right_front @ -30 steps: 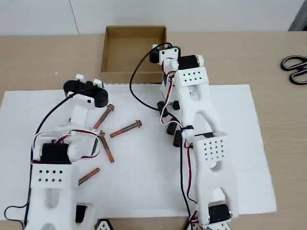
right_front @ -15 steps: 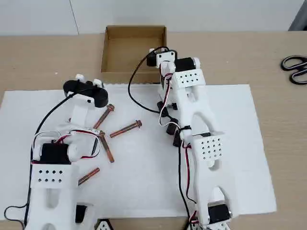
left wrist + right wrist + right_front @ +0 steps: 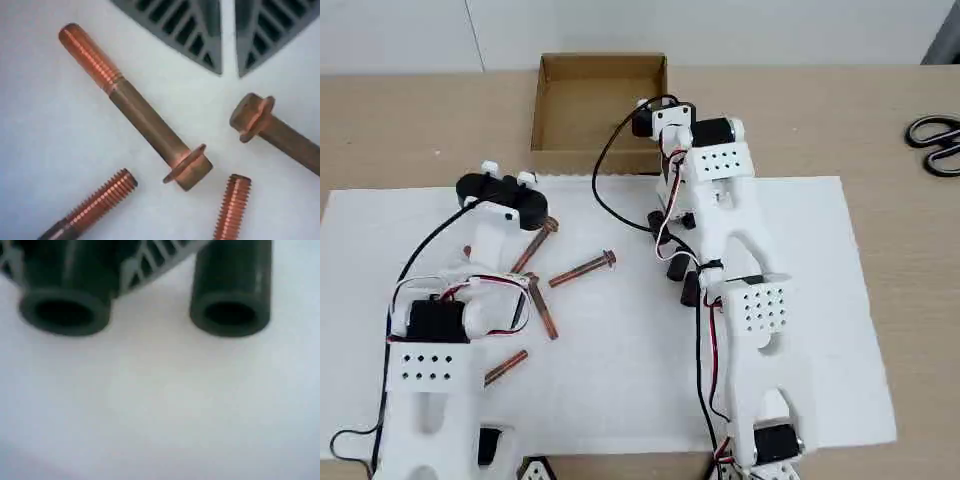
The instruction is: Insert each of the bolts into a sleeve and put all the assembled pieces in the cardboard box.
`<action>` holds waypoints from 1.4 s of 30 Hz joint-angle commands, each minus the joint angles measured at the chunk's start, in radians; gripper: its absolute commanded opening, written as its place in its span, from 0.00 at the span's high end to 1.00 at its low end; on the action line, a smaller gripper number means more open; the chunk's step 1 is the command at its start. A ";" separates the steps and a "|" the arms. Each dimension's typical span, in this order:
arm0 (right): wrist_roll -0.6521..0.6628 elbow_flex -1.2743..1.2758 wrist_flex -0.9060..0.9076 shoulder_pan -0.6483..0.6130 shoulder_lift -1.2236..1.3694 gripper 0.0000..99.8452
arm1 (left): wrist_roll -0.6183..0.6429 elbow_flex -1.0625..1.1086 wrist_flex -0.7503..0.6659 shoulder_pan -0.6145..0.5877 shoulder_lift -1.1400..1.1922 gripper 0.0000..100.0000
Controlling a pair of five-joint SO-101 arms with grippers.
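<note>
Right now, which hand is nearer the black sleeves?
Right. The right hand is directly at the sleeves; the left hand hovers over the bolts, farther across the white paper.

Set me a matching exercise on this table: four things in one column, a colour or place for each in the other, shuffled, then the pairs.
Things
1. cardboard box
2. scissors
3. bolts
4. sleeves

Colour or place
A. black, on the white sheet
B. on the bare table, at the high view's right edge
C. copper-coloured, scattered on the white sheet
D. on the bare table, at the sheet's far edge

Pairs: 1-D; 2-B; 3-C; 4-A
</note>
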 commanded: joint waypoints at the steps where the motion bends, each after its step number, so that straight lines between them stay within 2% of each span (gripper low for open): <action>1: 0.003 0.006 0.021 0.001 -0.205 1.00 | -0.023 -0.064 0.038 0.003 0.002 0.99; 4: 0.003 0.086 0.022 0.004 -0.335 1.00 | -0.044 -0.140 0.069 0.003 0.005 0.98; 7: 0.005 0.222 0.022 0.039 -0.472 1.00 | -0.054 -0.229 0.083 0.006 0.041 0.94; 15: 0.005 0.644 0.021 0.199 -0.704 1.00 | -0.061 -0.490 0.068 0.028 0.473 0.92; 18: 0.005 0.756 0.018 0.263 -0.763 1.00 | -0.117 -0.595 0.104 0.077 0.654 0.93; 23: 0.008 0.913 0.015 0.312 -0.835 1.00 | -0.124 -0.731 0.133 0.186 0.895 0.93; 27: 0.003 0.999 0.013 0.318 -0.892 1.00 | -0.161 -0.823 0.132 0.247 1.031 0.99; 34: 0.009 1.080 0.013 0.318 -0.980 1.00 | -0.176 -0.932 0.135 0.273 1.151 0.98; 38: 0.009 1.115 0.013 0.318 -0.998 1.00 | -0.186 -0.941 0.135 0.273 1.172 0.89; 42: 0.003 1.125 0.012 0.318 -0.998 0.99 | -0.189 -0.941 0.132 0.269 1.181 0.89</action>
